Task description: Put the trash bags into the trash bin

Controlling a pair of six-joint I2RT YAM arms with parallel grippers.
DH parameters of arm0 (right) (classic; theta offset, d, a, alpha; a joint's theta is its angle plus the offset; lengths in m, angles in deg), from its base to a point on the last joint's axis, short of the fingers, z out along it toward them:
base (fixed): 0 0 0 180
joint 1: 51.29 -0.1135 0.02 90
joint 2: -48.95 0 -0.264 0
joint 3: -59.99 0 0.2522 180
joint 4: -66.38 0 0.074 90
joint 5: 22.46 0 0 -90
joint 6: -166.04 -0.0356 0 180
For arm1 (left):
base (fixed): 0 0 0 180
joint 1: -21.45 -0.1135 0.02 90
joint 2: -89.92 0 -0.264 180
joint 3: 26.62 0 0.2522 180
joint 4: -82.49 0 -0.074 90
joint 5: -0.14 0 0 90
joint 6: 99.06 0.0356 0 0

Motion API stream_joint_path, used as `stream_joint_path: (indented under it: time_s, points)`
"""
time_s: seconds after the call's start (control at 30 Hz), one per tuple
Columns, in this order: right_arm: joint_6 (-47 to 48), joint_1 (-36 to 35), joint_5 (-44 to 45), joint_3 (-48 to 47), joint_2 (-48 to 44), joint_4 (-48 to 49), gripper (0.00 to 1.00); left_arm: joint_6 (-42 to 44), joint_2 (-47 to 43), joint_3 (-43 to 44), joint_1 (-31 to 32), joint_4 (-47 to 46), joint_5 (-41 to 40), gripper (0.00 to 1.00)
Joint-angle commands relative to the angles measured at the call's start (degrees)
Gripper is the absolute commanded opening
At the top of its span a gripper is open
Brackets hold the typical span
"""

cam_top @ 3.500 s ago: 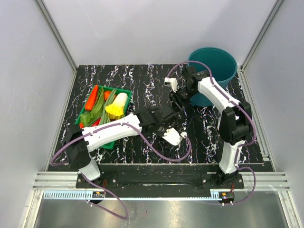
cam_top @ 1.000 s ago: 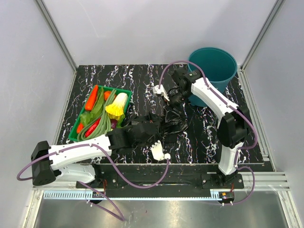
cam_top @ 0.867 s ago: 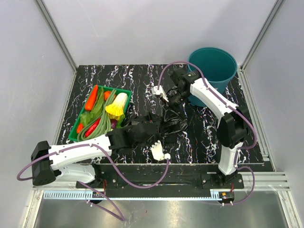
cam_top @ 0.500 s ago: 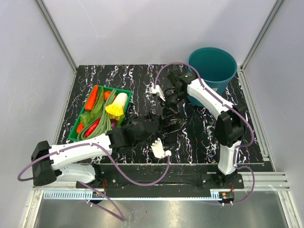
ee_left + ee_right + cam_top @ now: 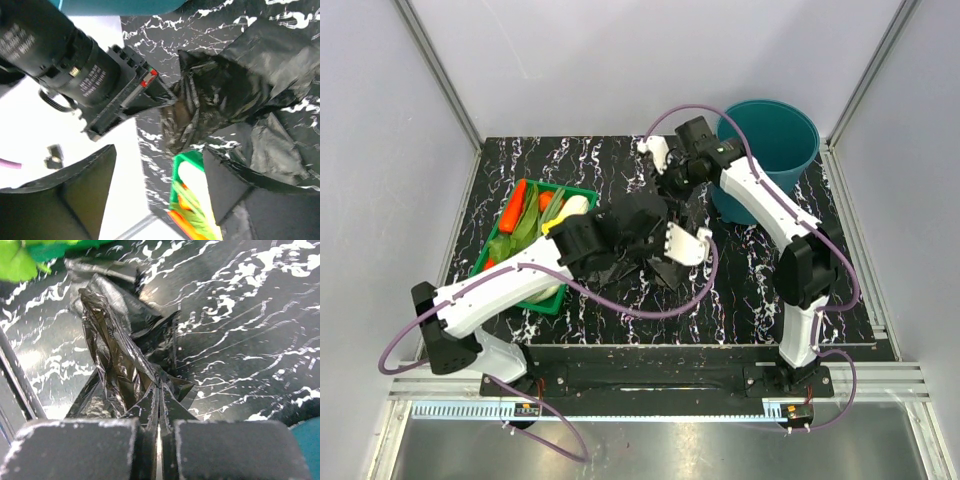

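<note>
The teal trash bin (image 5: 770, 104) stands at the back right. A crumpled black trash bag (image 5: 117, 355) hangs stretched from my right gripper (image 5: 159, 412), whose jaws are shut on a pinch of its film. In the top view the right gripper (image 5: 672, 186) is just left of the bin, and the trash bag (image 5: 667, 268) trails down to the table. My left gripper (image 5: 160, 200) is open with nothing between its fingers (image 5: 75, 192). It hovers close beside the hanging trash bag (image 5: 225, 95). I cannot tell a second bag apart in the black film.
A shallow green tray (image 5: 572, 191) of vegetables sits at the left, partly under my left arm. The dark marbled table top (image 5: 750, 290) meets grey walls on three sides. The right arm's cable loops above the bin.
My left gripper has opened, let go of the bag and risen. My right gripper has shut on the bag and lifted it toward the back.
</note>
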Motion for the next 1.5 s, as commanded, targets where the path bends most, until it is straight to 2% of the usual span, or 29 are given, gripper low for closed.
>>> stream_joint_path:
  time_s: [0.0,0.1,0.23,0.4,0.47,0.6,0.67,0.9,1.03,1.13,1.27,1.47]
  points:
    - [-10.83,2.83,2.55,-7.51,0.35,2.16,0.0,-18.36,5.65,11.94,-3.21,11.23,3.74,0.84]
    - [-13.21,5.29,-3.68,-13.91,3.51,-2.92,0.0,-27.33,8.47,19.07,-5.59,16.86,7.78,0.98]
    - [-9.71,5.65,-10.28,-19.03,5.98,-10.84,0.0,-30.0,10.32,24.27,-9.1,22.23,14.54,0.99]
    - [-6.98,5.56,-10.91,-23.16,6.68,-17.09,0.0,-22.54,5.77,19.45,-15.6,15.05,22.0,0.99]
    - [-7.15,5.65,-11.52,-23.69,6.42,-17.97,0.0,-16.66,4.27,16.99,-16.93,13.37,25.62,0.99]
    - [-7.59,5.56,-13.63,-23.78,6.33,-19.03,0.0,-6.98,5.57,18.99,-18.86,18.01,36.5,0.94]
    - [-7.59,5.56,-14.42,-23.43,6.42,-19.29,0.0,-3.99,6.01,18.91,-19.22,18.72,38.81,0.92]
    - [-7.94,5.39,-16.0,-22.29,5.72,-19.56,0.0,1.73,9.0,19.88,-19.22,19.07,40.23,0.88]
    - [-7.86,5.39,-16.79,-22.38,5.89,-20.7,0.0,3.4,10.23,19.71,-19.13,18.72,40.14,0.78]
    - [-7.68,5.47,-17.32,-22.38,5.98,-21.31,0.0,4.37,11.29,19.18,-19.13,17.67,39.09,0.67]
    - [-7.42,5.48,-18.11,-22.38,5.81,-22.02,0.0,5.43,12.43,18.74,-19.13,15.82,36.97,0.62]
    - [-7.59,5.65,-19.17,-22.99,6.16,-23.16,0.0,6.22,14.28,18.21,-19.22,13.89,35.3,0.61]
